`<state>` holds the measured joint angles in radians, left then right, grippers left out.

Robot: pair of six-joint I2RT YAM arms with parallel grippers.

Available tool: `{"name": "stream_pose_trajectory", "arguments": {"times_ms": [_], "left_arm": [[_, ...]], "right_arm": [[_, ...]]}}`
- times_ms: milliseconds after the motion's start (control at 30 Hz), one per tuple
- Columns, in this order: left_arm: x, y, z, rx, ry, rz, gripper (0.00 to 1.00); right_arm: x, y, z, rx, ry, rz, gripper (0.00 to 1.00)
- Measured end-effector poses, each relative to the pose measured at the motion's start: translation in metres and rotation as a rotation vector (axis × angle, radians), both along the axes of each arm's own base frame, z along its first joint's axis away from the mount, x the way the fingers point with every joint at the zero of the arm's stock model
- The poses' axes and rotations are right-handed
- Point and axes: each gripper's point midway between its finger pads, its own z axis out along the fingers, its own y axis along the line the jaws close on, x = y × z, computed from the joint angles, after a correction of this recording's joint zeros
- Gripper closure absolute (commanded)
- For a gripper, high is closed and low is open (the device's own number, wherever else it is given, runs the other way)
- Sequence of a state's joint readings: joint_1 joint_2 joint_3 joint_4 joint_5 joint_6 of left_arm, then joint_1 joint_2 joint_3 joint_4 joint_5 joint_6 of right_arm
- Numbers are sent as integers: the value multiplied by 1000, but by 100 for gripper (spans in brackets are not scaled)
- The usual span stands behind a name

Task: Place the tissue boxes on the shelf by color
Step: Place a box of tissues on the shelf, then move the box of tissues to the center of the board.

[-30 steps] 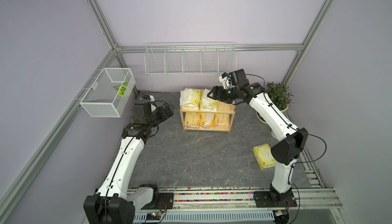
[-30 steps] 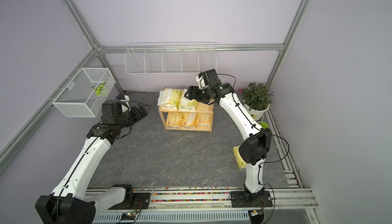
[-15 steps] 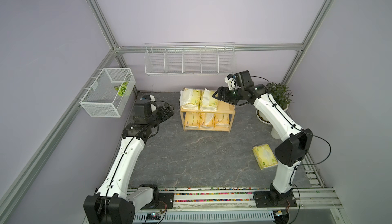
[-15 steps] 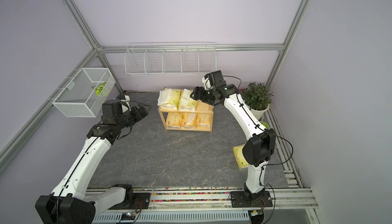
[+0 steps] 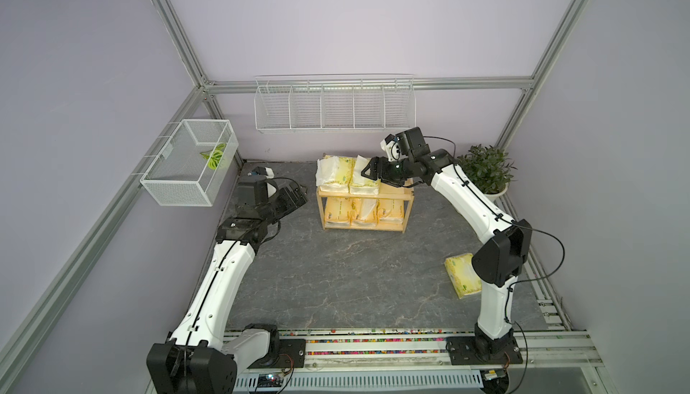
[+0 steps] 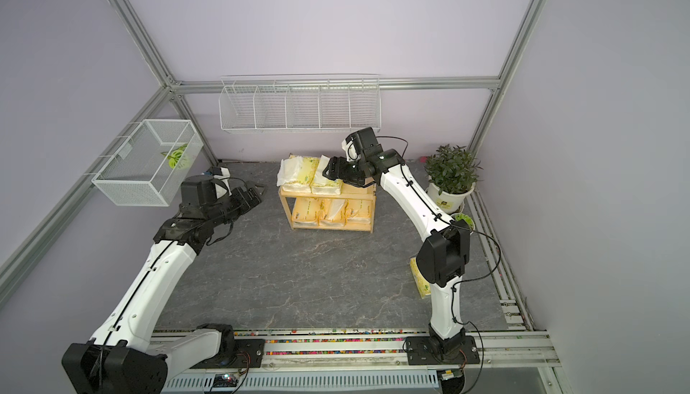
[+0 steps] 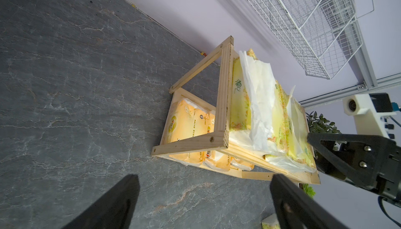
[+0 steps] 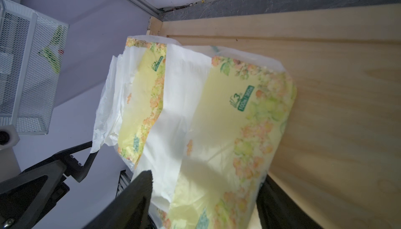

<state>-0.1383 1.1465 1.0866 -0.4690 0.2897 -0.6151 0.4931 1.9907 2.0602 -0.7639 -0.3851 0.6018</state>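
While three orange-yellow plastic-wrapped tissue packs [image 5: 362,211] fill the lower tier of the light wooden shelf [image 5: 408,211] and two pale yellow-green packs [image 5: 349,177] top it, the right gripper [image 5: 367,172] straddles one (grip unclear), the left gripper [image 7: 201,178] gapes empty, and one pale pack [image 5: 461,272] lies unshelved on the floor [image 5: 336,272].

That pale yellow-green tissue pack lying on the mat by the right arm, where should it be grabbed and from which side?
Probably from straight above, pinching the tissue pack across its short width near mid-length. It lies flat on the mat, so its underside is out of reach and the long edges are the closest pair. In both top views the right arm's elbow covers one long edge.
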Motion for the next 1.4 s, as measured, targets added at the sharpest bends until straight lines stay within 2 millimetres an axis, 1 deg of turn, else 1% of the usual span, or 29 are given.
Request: {"name": "stream_pose_trajectory", "arguments": {"times_ms": [100, 200, 267, 367, 467, 533, 567, 600, 667, 733, 767, 833, 867, 900, 1000, 1133, 1233, 1300, 1400], "left_arm": [[0, -1, 0, 0, 0, -3, 0], [-2, -6, 0, 1, 0, -18, 0], [-3, -13, 2, 5, -1, -39, 0], [-7, -34, 11, 13, -20, -94, 0], [-15, -60, 18, 23, -40, -154, 0], [-25, -83, 18, 32, -47, -209, 0], [-29, -91, 17, 37, -47, -227, 0], [-36, -105, 16, 41, -48, -260, 0], [-48, -128, 16, 43, -57, -307, 0], [-64, -154, 12, 36, -66, -360, 0], [-72, -166, 7, 33, -65, -385, 0], [-88, -189, -7, 33, -41, -436, 0], [-92, -196, -13, 36, -29, -447, 0], [-95, -203, -21, 42, -16, -458, 0], [-101, -220, -39, 62, 7, -478, 0], [-105, -239, -51, 70, 7, -505, 0], [-105, -248, -58, 73, 9, -520, 0], [-103, -252, -64, 82, 15, -526, 0], [-102, -255, -73, 98, 25, -534, 0]], "right_arm": [[0, -2, -1, -12, -2, -6, 21], [3, -9, -4, -40, -7, -25, 20], [4, -17, -2, -50, -14, -42, 20], [4, -38, 12, -55, -37, -82, 20], [-1, -63, 42, -36, -91, -125, 20], [-12, -82, 68, -17, -140, -153, 20], [-18, -89, 76, -11, -157, -162, 20], [-26, -98, 85, -4, -176, -173, 20], [-43, -117, 97, 9, -200, -197, 20], [-60, -142, 97, 11, -206, -238, 20], [-67, -154, 94, 11, -202, -260, 20], [-82, -183, 79, -2, -176, -322, 20], [-88, -194, 71, -7, -161, -348, 20], [-96, -208, 59, -16, -136, -380, 20], [-117, -240, 17, -41, -47, -461, 20], [-139, -282, -50, -94, 109, -591, 20], [-155, -308, -95, -143, 221, -682, 19], [-165, -319, -114, -177, 268, -722, 19], [-175, -334, -133, -230, 313, -775, 19]]}}
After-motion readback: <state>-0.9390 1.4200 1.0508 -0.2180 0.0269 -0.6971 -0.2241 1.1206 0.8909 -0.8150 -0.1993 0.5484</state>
